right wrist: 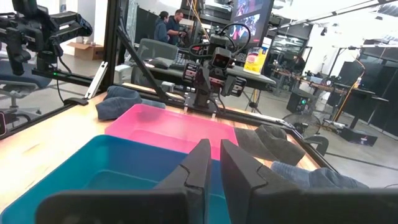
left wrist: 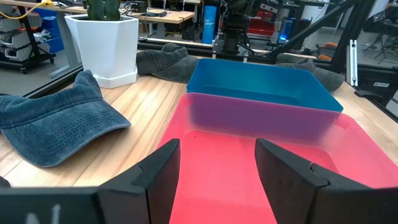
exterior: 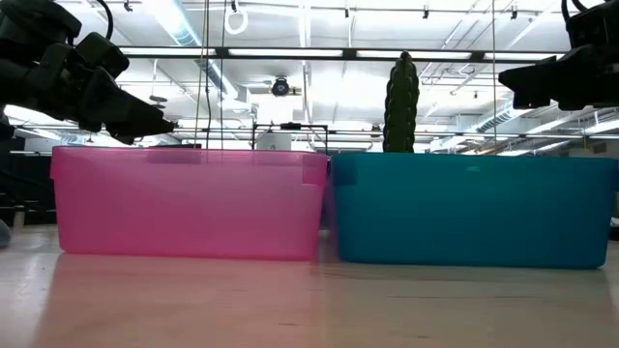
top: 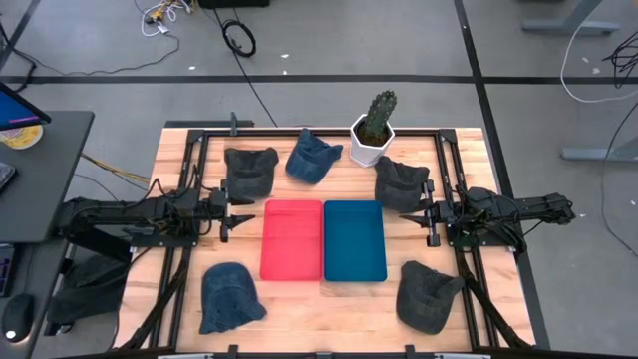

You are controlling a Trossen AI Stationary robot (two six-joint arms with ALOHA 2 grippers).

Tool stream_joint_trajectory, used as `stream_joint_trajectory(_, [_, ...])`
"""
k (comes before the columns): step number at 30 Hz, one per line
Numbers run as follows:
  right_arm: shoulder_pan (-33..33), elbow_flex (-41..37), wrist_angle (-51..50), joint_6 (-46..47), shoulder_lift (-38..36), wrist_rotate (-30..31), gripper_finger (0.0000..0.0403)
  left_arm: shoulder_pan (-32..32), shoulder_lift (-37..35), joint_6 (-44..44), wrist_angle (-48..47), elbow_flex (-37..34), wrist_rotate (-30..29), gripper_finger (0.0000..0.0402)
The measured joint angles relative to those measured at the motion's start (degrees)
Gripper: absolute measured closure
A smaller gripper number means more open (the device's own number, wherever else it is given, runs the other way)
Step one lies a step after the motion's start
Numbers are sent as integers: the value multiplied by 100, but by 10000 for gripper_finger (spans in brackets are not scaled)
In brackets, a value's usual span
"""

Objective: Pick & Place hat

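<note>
Both empty: left pincer (left wrist: 217, 163) wide, right pincer (right wrist: 214, 163) narrow.

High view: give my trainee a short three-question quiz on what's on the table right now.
1. True or false: the red bin and blue bin sit side by side, touching.
2. How many hats lie on the table?
3. Which hand has its fingers spread: A) left hand B) right hand?

Key: 1 true. 2 five. 3 A; the right one is shut, holding nothing.
</note>
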Motion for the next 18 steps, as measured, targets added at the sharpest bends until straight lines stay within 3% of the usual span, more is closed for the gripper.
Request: stream_joint_trajectory(18, [-2,0,-13,-683,0,0,364,-1,-2,-2,1,-1,1,188])
